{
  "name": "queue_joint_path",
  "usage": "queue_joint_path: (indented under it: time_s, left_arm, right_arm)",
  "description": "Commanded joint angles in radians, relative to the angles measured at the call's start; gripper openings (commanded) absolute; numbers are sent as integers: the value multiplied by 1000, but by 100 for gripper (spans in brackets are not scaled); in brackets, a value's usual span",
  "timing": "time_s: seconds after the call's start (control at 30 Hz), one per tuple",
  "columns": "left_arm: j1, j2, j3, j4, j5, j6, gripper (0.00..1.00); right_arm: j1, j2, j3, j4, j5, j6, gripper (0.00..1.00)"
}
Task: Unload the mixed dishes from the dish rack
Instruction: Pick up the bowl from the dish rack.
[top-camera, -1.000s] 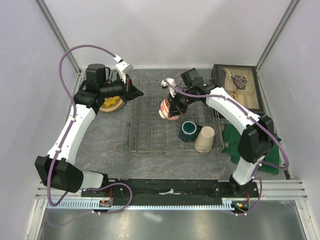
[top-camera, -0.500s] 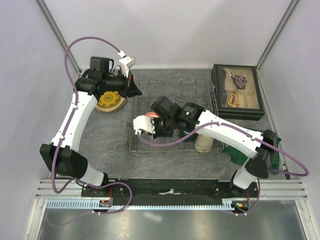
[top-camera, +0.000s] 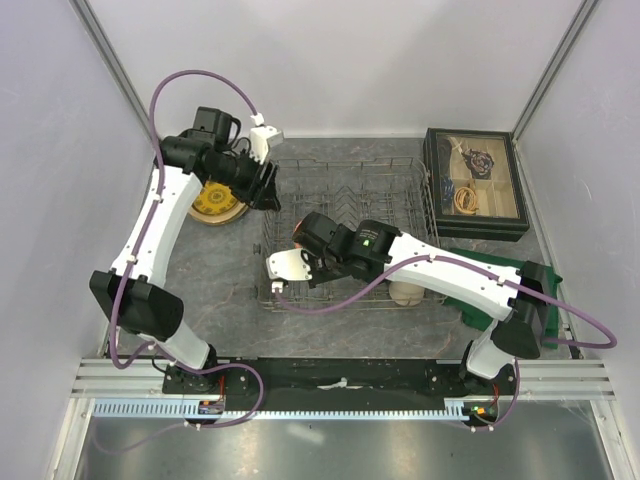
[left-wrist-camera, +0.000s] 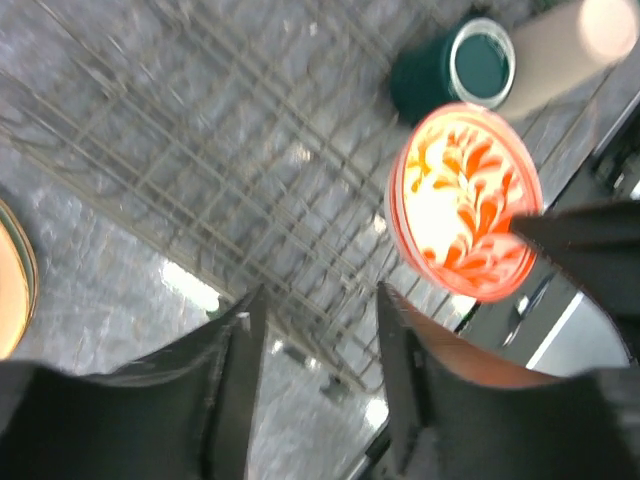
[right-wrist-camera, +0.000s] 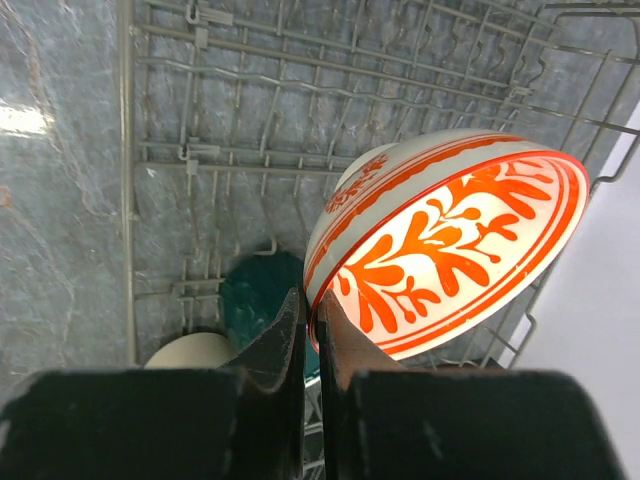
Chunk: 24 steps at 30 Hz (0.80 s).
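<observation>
The grey wire dish rack (top-camera: 345, 215) stands mid-table. My right gripper (top-camera: 310, 250) reaches over its front left part, shut on the rim of the red-and-white bowl (top-camera: 301, 234), which is tilted on edge above the wires (right-wrist-camera: 450, 240). Under it in the right wrist view lie the dark green mug (right-wrist-camera: 262, 295) and the beige tumbler (right-wrist-camera: 195, 352). My left gripper (top-camera: 267, 190) hovers open and empty at the rack's back left corner (left-wrist-camera: 315, 330). The gold-brown plate (top-camera: 217, 203) rests on the table left of the rack. The left wrist view shows the bowl (left-wrist-camera: 465, 200), mug (left-wrist-camera: 470, 65) and tumbler (left-wrist-camera: 560, 45).
A dark glass-lidded box (top-camera: 475, 185) sits at the back right. A green folded cloth (top-camera: 495, 275) lies right of the rack, under the right arm. Grey walls close in the table on both sides and behind.
The right arm swung the bowl from the rack's back middle to its front left. The left gripper opened and stayed near the rack's back left corner.
</observation>
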Motion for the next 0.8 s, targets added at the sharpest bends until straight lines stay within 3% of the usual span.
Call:
queue_joint_path:
  time_s: [0.0,0.33,0.77]
  left_arm:
    - [-60,10,61,-88,-96,91,61]
    - [-146,120,212,-196,-176,124,63]
    - [-197,191,203,-220,-205,130,67]
  right_arm:
    - [7,-16,9,56,67,-65,0]
    - [7,16,51,24,34,-97,0]
    - [13,53,98,-2,39,-106,0]
